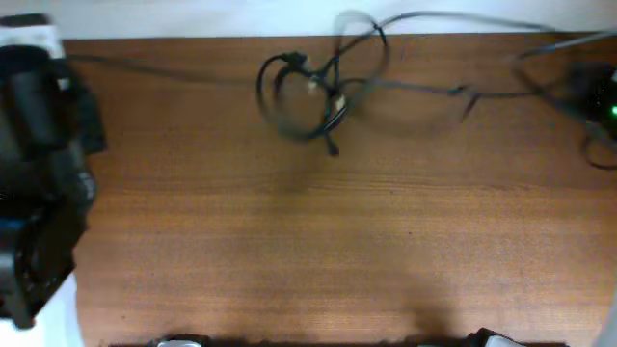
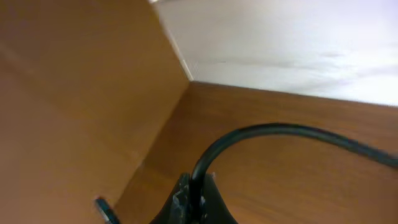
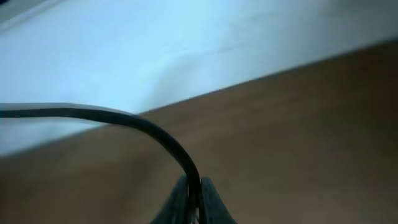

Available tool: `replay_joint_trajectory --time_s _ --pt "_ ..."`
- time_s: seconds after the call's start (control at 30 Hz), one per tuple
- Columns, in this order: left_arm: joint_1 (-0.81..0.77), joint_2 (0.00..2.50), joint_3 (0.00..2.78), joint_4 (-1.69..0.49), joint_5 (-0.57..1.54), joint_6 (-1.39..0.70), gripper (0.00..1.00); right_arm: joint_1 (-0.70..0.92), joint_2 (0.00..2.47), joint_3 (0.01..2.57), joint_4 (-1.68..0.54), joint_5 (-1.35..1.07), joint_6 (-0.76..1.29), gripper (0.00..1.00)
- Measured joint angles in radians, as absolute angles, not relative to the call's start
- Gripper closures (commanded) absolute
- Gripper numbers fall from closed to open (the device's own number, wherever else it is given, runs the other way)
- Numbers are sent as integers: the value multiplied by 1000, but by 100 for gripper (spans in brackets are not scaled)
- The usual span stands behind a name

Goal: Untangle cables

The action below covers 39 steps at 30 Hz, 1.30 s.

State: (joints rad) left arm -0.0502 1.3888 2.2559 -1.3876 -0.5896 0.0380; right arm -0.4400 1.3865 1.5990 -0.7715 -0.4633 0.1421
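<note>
The cables [image 1: 318, 92] form a loose black tangle of loops at the far middle of the wooden table [image 1: 318, 241]. One strand runs left from it toward my left arm [image 1: 39, 145], and others run right toward my right arm [image 1: 593, 92]. In the left wrist view, my left gripper [image 2: 198, 193] is shut on a black cable [image 2: 273, 130] that arcs up and off to the right. In the right wrist view, my right gripper [image 3: 194, 193] is shut on a black cable [image 3: 143, 124] that curves up and off to the left.
The table's far edge [image 1: 193, 39] meets a white surface just behind the tangle. A small dark end piece [image 2: 106, 208] shows at the lower left of the left wrist view. Dark fixtures [image 1: 183, 341] sit along the table's near edge.
</note>
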Motion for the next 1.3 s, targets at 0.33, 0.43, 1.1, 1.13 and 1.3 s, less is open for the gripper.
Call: replay_joint_trajectory --time_s 0.33,0.43,1.1,1.13,1.3 --pt "88 1408 2263 -1363 -502 38 100 -771 1403 1599 -703 -533 135 96" --pt "90 1408 2263 -1361 -451 38 100 -754 1453 1599 -705 -525 129 96" --pt "-120 1408 2263 -1370 -190 47 100 -569 1559 1601 -855 -302 0 25" --pt "-151 1410 2263 -1381 -149 49 100 -560 1592 1601 -862 -296 0 25" --pt "-260 1523 2246 -1374 -51 52 100 -522 1617 1601 -837 -287 -16 22"
